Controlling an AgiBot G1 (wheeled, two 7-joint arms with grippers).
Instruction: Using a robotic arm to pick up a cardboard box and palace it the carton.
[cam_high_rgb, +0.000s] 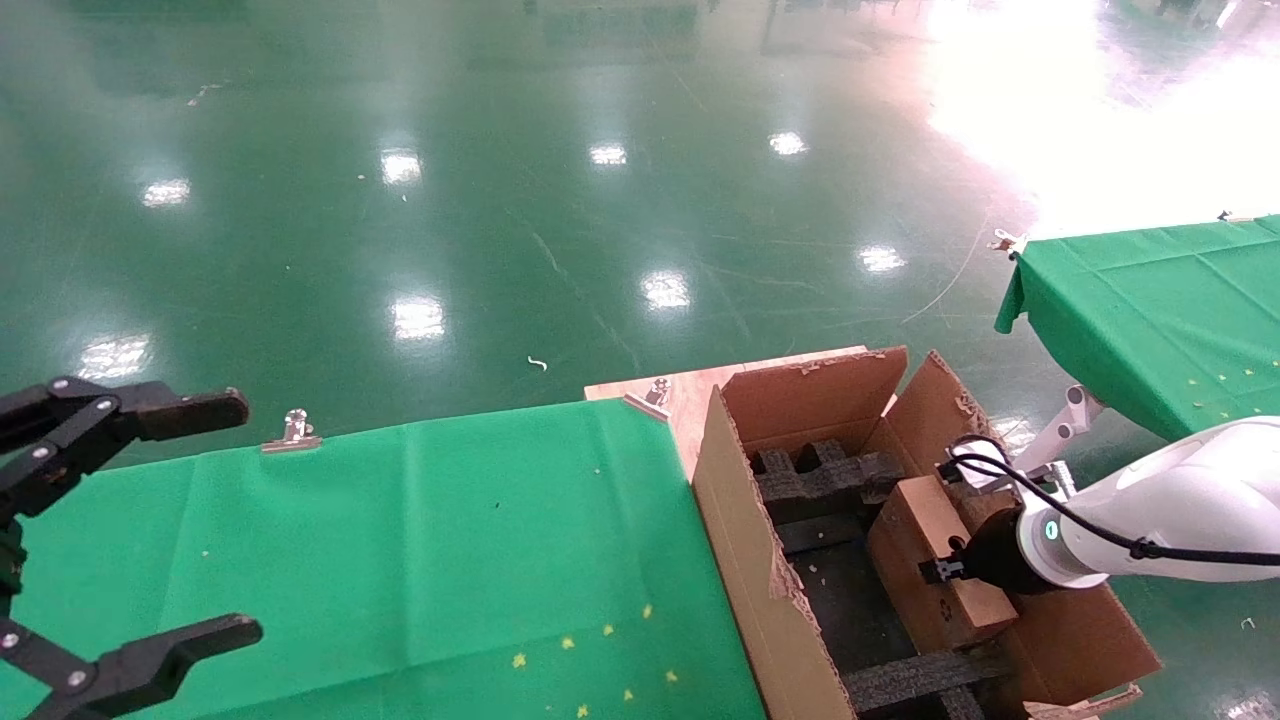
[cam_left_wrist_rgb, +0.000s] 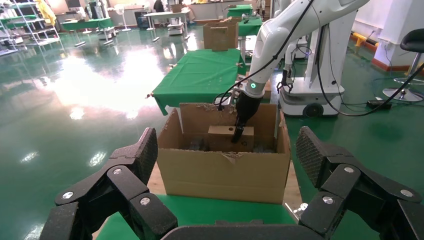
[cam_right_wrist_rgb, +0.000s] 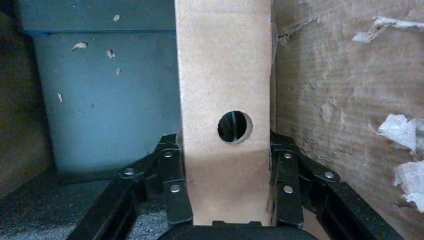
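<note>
We let go of the cardboard box (cam_high_rgb: 935, 560) inside the carton (cam_high_rgb: 740, 560), which stands at the right edge of the green table (cam_high_rgb: 450, 540). Our right gripper (cam_right_wrist_rgb: 227, 200) is opening at its two long sides. The box seems light and stiff, but its taped sides may slip. Our left gripper (cam_high_rgb: 120, 520) waits spread over the left edge.

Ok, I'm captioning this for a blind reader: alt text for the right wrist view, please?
The right hand lets go of a small cardboard box with a round hole, its fingers opening at both sides, inside the carton, close beside its torn wall.
</note>
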